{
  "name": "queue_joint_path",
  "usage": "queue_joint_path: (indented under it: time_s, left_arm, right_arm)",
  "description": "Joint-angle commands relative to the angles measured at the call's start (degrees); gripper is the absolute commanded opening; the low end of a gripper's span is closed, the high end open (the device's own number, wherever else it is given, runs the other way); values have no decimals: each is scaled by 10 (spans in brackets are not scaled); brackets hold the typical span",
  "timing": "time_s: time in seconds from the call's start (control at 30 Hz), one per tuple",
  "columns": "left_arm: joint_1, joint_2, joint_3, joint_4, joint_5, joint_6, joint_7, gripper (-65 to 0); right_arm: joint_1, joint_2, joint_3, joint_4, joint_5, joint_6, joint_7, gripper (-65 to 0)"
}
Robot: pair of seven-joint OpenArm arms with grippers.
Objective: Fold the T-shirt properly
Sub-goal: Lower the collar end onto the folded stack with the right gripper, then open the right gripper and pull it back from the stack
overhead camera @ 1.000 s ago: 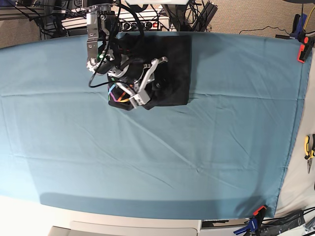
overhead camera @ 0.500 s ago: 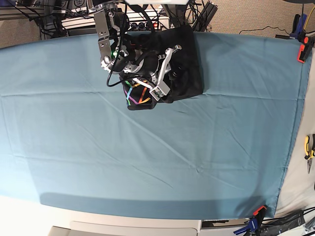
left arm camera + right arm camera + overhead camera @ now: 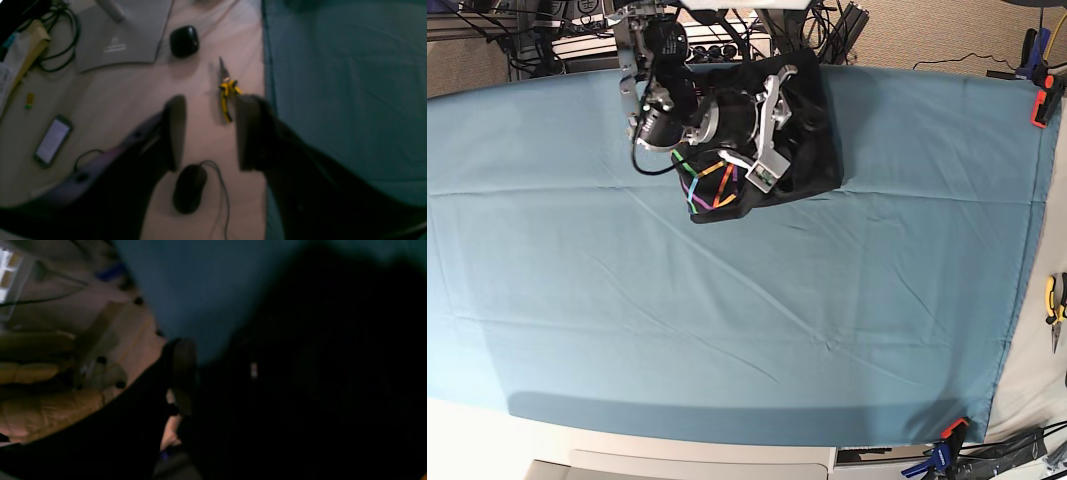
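Observation:
The black T-shirt [image 3: 819,150] lies bunched at the far middle of the teal table cloth [image 3: 727,330], with its rainbow print [image 3: 709,188] showing at its left front corner. My right gripper [image 3: 792,130] is over it and part open. In the right wrist view one finger [image 3: 183,373] shows against the black T-shirt [image 3: 317,373], and the other finger is hidden in the cloth. My left gripper [image 3: 211,133] is open and empty, above the beige desk beside the table cloth's edge [image 3: 350,83]. The left arm is out of the base view.
Yellow pliers [image 3: 227,96] lie on the desk by the cloth edge and also show in the base view [image 3: 1054,300]. A mouse [image 3: 188,193], a phone [image 3: 51,141] and a grey monitor stand lie there. Clamps [image 3: 1045,100] [image 3: 947,440] hold the cloth's right corners. Cables crowd the far edge.
My right gripper has moved right and towards the far edge, carrying the T-shirt with it. The shirt has shifted and bunched, and more of the rainbow print shows.

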Motion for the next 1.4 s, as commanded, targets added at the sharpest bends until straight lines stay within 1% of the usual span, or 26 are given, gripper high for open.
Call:
queue_joint_path:
  time_s: [0.0, 0.07, 0.17, 0.23, 0.3, 0.43, 0.53, 0.6, 0.63, 0.73, 0.77, 0.87, 0.97, 1.07, 1.2, 1.37]
  left_arm:
    - [-3, -19, -8, 7, -5, 0, -11, -392]
    - [11, -18, -8, 7, -5, 0, -12, -392]
    - [28, -10, -8, 7, -3, 0, -16, -392]
    - [32, -2, -8, 7, -1, -1, -15, -392]
    - [32, 5, -8, 7, -1, 0, -16, -392]
    - [32, 8, -8, 7, 0, -1, -19, -392]
    - [32, 8, -8, 7, 2, -1, -19, -392]
    - [32, 8, -8, 7, 2, -1, -19, -392]
    - [32, 8, -8, 7, 1, -1, -19, -392]
    - [32, 8, -8, 7, 1, -1, -19, -392]
    - [32, 9, -8, 7, 1, -1, -19, -392]
    - [32, 14, -8, 7, 1, -1, -19, -392]
    - [32, 23, -8, 7, 1, -1, -19, -392]
    - [32, 28, -8, 7, 1, -3, -20, -392]
    - [32, 28, -8, 7, 1, -3, -20, -392]
    - [32, 28, -8, 7, 1, -3, -20, -392]
  right_arm:
    - [6, -3, -2, 25, 35, 10, 7, -449]
    - [6, -1, -3, 48, 79, 24, -5, -449]
    - [3, -2, -3, 60, 144, 24, -34, -449]
    - [1, -1, -3, 60, 174, 24, -49, -449]
    - [1, 3, -2, 60, 187, 24, -49, -449]
    - [2, 23, 2, 63, 186, 24, -49, -449]
    - [2, 30, 34, 75, 164, 24, -49, -450]
    - [2, 30, 74, 87, 145, 24, -49, -458]
    - [2, 30, 98, 92, 136, 24, -48, -484]
    - [2, 30, 180, 103, 103, 24, -18, -626]
    - [1, 30, 211, 103, 88, 24, -7, -650]
    - [1, 30, 294, 103, 43, -6, 7, -650]
    - [-10, 30, 348, 103, 2, -42, 21, -650]
    - [-30, 30, 367, 103, -23, -63, 23, -650]
    - [-57, 30, 368, 103, -39, -76, 23, -650]
    - [-75, 30, 368, 103, -80, -101, 27, -650]
